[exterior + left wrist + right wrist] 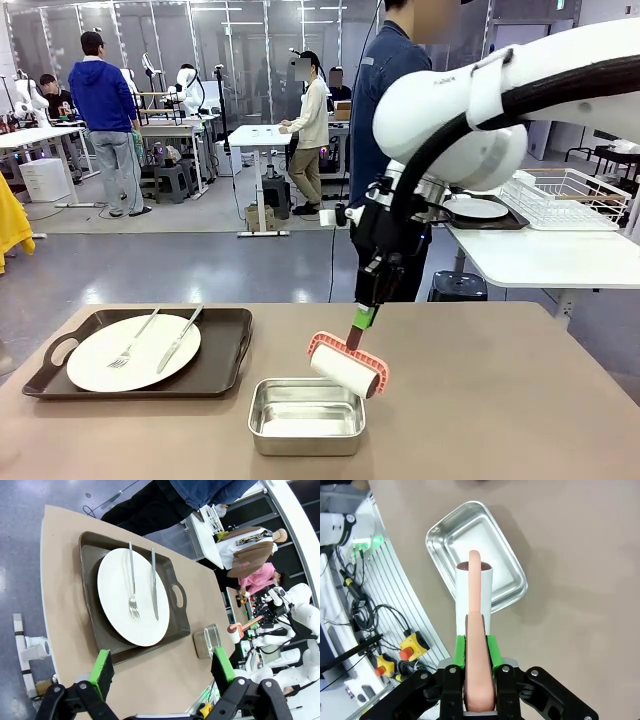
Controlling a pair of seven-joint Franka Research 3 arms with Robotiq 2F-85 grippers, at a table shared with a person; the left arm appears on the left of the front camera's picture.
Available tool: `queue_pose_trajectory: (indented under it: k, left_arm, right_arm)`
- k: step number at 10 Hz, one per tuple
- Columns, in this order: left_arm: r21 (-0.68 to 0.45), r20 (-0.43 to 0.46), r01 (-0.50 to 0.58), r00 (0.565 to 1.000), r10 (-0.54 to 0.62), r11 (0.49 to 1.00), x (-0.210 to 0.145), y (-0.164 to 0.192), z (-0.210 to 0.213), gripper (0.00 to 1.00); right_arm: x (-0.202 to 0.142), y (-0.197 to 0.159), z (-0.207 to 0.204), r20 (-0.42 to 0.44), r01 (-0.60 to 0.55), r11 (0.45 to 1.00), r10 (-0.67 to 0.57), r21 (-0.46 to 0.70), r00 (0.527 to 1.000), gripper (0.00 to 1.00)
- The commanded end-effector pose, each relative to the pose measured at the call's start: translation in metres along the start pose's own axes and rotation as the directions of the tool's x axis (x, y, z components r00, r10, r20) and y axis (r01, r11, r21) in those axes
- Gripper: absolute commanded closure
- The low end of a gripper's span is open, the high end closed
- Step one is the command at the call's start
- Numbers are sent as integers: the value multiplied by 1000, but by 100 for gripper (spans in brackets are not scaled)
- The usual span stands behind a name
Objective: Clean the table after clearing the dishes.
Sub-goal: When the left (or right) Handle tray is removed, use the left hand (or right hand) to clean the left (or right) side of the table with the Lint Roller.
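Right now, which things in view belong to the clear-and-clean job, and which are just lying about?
Job:
- table
- tray with plate, fork, knife
- lint roller, held in right gripper
- left gripper, open beside the tray
- steel pan by the roller

Lying about:
- wire rack on the side table

Front faces person (385, 130); wrists overlook table (500, 400) (shared).

Tan table (500, 400), white plate (95, 365), pink-white lint roller (345, 368).
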State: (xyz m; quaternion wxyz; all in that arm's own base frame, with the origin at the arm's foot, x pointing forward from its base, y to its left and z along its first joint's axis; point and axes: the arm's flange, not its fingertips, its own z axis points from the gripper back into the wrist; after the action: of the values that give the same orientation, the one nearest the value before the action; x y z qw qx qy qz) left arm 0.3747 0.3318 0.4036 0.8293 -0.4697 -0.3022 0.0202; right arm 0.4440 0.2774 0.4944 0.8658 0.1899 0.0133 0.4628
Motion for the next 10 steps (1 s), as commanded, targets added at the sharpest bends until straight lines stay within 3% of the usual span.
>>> queue_pose_trajectory:
  k: [1, 4, 5, 6, 7, 9, 10]
  left_arm:
    - [-12, 8, 18, 1000, -18, 1000, -2, 0, 2, 0]
    - [-12, 8, 18, 1000, -18, 1000, -2, 0, 2, 0]
    - [-12, 8, 18, 1000, -18, 1000, -2, 0, 2, 0]
    - [-12, 8, 18, 1000, -18, 1000, -2, 0, 2, 0]
    - [-12, 8, 18, 1000, -18, 1000, -2, 0, 2, 0]
    - [-12, 8, 18, 1000, -18, 1000, -2, 0, 2, 0]
    - [-12, 8, 18, 1000, -18, 1000, -2, 0, 2, 0]
  right_arm:
    - [10, 4, 3, -12, -20, 1000, 21, 14, 1000, 100]
    - [10, 4, 3, -12, -20, 1000, 21, 14, 1000, 100]
    - [5, 2, 0, -5, -11, 1000, 11, 7, 1000, 79]
    - [-6, -18, 8, 100, 85, 996, -89, 40, 991, 79]
    - [-22, -37, 15, 146, 164, 982, -176, 89, 973, 79]
    - [-55, -72, 19, 226, 256, 937, -309, 237, 924, 79]
    - [-65, -84, 16, 225, 312, 912, -374, 267, 900, 79]
